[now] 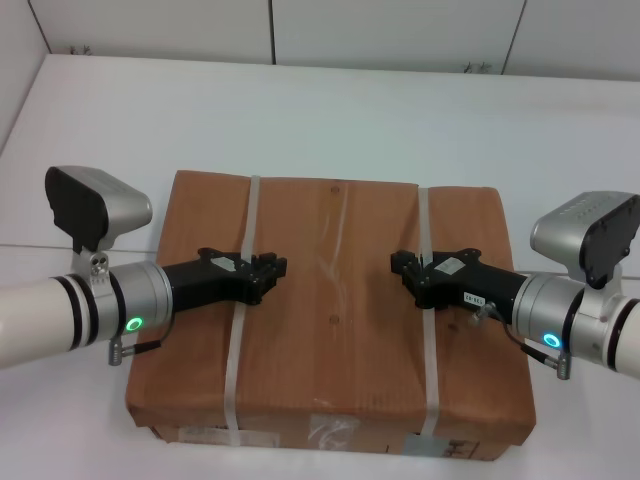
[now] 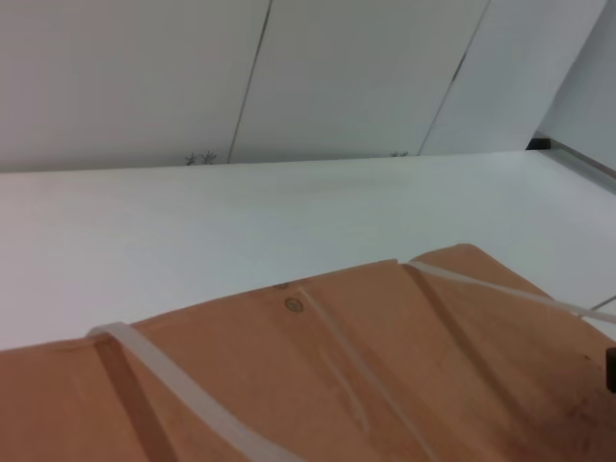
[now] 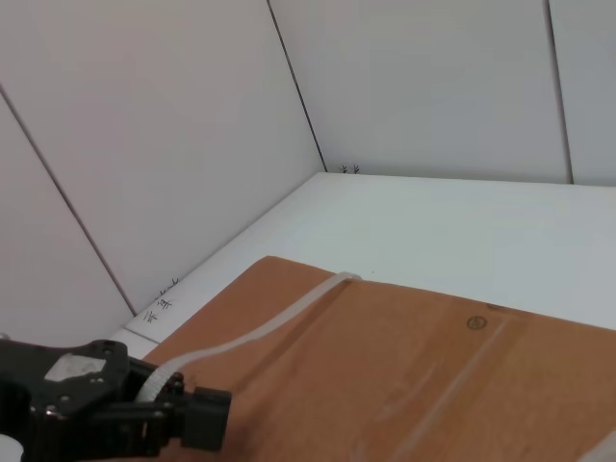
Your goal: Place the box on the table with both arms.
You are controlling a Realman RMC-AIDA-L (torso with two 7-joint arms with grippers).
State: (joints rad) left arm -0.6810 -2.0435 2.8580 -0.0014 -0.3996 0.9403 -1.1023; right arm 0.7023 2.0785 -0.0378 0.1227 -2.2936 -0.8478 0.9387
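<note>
The brown cardboard box [image 1: 335,330] lies flat before me over the white table [image 1: 300,110], with two whitish straps across its top and labels on its near side. My left gripper [image 1: 270,270] reaches in from the left and is shut on the left strap [image 1: 248,220]. In the right wrist view that strap [image 3: 289,313] rises off the box [image 3: 433,385] into the left gripper [image 3: 207,419]. My right gripper [image 1: 403,268] is shut on the right strap [image 1: 424,225]. The box rests on the table.
White wall panels [image 1: 390,30] stand behind the table's far edge, and another wall [image 1: 15,60] runs along the left. Bare tabletop shows beyond the box [image 2: 241,221] and on both sides of it.
</note>
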